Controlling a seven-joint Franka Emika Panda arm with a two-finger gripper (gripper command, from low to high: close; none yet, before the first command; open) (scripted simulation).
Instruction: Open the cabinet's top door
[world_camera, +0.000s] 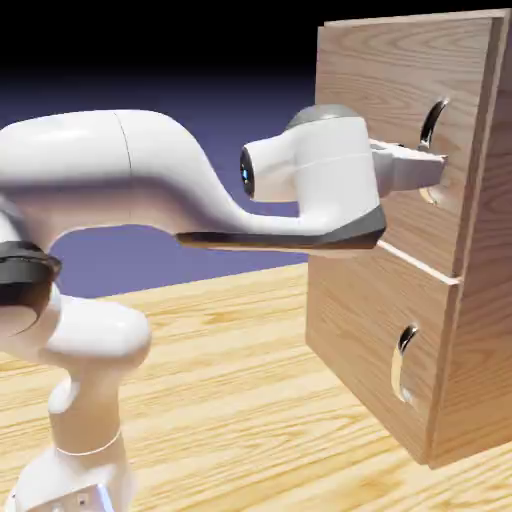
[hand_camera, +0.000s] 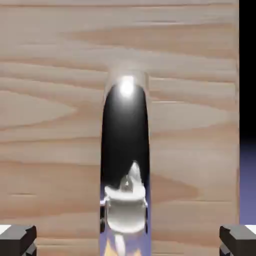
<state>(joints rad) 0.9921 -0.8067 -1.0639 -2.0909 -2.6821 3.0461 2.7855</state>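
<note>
The light-brown wood-grain cabinet (world_camera: 470, 300) stands at the exterior view's right. Its top door (world_camera: 385, 90) carries a curved silver handle (world_camera: 432, 122). My gripper (world_camera: 436, 166) reaches level toward that handle, its tips right at the handle. In the hand view the handle (hand_camera: 125, 145) is a shiny dark vertical bar running up the middle of the wood (hand_camera: 50, 125). My two grey fingertips (hand_camera: 17, 239) sit at the bottom corners, far apart on either side of the bar. The gripper is open and holds nothing.
Below the top door is the shorter lower door (world_camera: 365, 330) with its own small silver handle (world_camera: 403, 345). The wooden table (world_camera: 230, 400) stretches in front of the cabinet. My arm's white links (world_camera: 130, 170) span the exterior view's left and middle.
</note>
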